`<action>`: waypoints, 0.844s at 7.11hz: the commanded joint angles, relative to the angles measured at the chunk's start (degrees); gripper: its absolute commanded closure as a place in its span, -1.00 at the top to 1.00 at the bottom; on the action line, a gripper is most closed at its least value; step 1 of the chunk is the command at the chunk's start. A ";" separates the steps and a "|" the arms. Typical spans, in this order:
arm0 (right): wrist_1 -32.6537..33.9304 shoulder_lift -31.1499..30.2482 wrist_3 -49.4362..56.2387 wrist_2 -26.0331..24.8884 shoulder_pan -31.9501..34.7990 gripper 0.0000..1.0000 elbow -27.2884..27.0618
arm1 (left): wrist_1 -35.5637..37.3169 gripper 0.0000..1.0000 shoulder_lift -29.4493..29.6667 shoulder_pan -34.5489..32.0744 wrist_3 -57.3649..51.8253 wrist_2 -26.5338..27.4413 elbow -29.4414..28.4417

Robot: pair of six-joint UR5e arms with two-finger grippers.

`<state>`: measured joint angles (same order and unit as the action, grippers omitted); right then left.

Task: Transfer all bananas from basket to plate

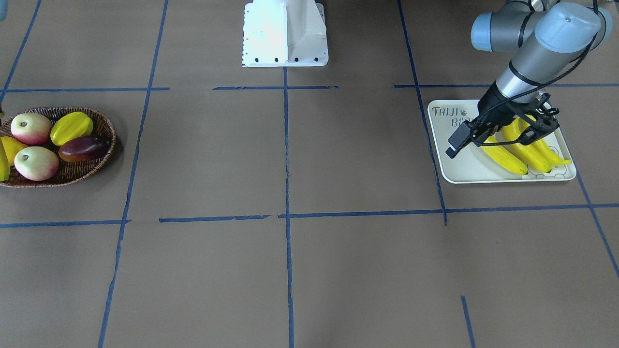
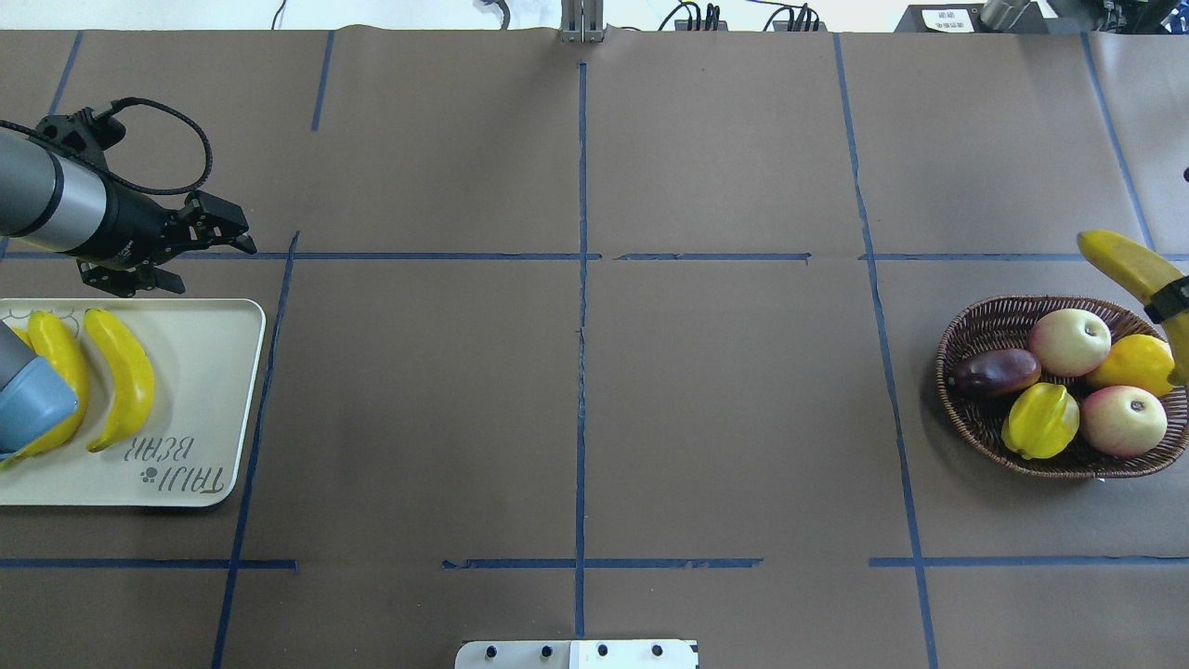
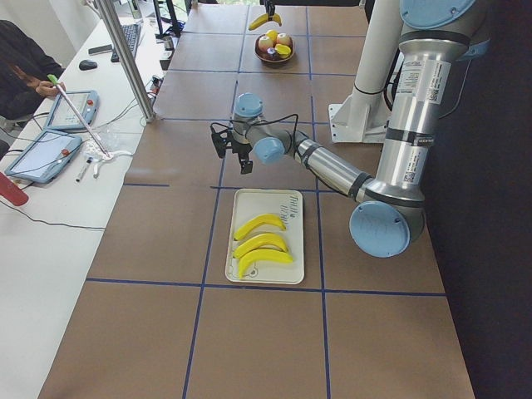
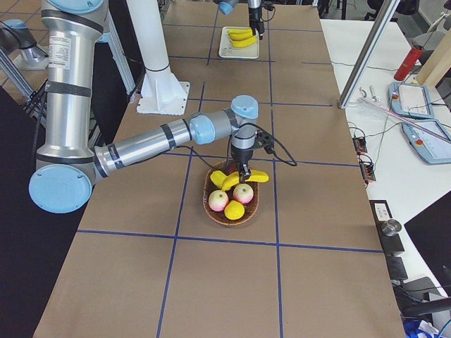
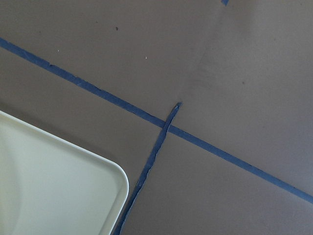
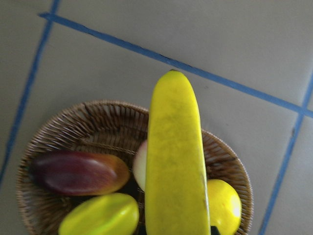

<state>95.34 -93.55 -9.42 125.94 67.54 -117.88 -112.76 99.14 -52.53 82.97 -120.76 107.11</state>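
One banana (image 6: 173, 161) is clamped in the right gripper (image 2: 1172, 299), gripped about mid-length and lifted clear above the basket (image 2: 966, 409). In the overhead view its long axis slants from a far tip, turned slightly toward the middle of the worktop (image 2: 725, 400), back to a near end at the picture's edge. Under it the basket holds only other fruit: two apples, a starfruit, a lemon-like fruit and a dark purple one. No further banana shows among them, so this looks like the last to go.

The move ahead turns on where the plate (image 2: 209, 372) lies from this gripper. It is straight off toward the robot's left, at the opposite end of the worktop and well apart, with bare brown surface between. Three bananas (image 3: 260, 243) already lie on the plate side by side, their long axes running away from the robot. They fill the half further from the basket, so the half nearer the worktop's middle, the lettered side, is bare. The held banana's axis is already close to theirs, so I judge that little turning is needed, only a long sideways carry.

The left gripper (image 2: 232, 237) hovers just past the plate's far edge and appears to hold nothing; its jaws stand wide open. That arm is much the nearer to the plate, so a hand-over partway is a possibility.
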 commanded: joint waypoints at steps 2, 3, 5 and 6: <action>1.96 16.76 -10.45 13.89 -2.73 -1.00 0.02 | 0.00 1.00 5.24 0.14 4.97 -0.97 -0.32; 1.26 21.35 -20.01 13.81 -6.94 -1.00 0.02 | -0.35 1.00 9.10 3.19 10.15 -0.71 -0.23; 0.73 29.88 -32.80 13.11 -13.97 -1.00 -0.07 | -1.49 1.00 17.19 6.02 21.05 -0.70 -0.06; 0.73 32.61 -35.98 11.98 -16.53 -1.00 -0.42 | -5.24 1.00 19.05 8.21 24.84 -0.53 -0.14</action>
<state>96.16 -65.00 -40.11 138.92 54.62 -118.04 -114.99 114.93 -46.62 102.53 -121.43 106.96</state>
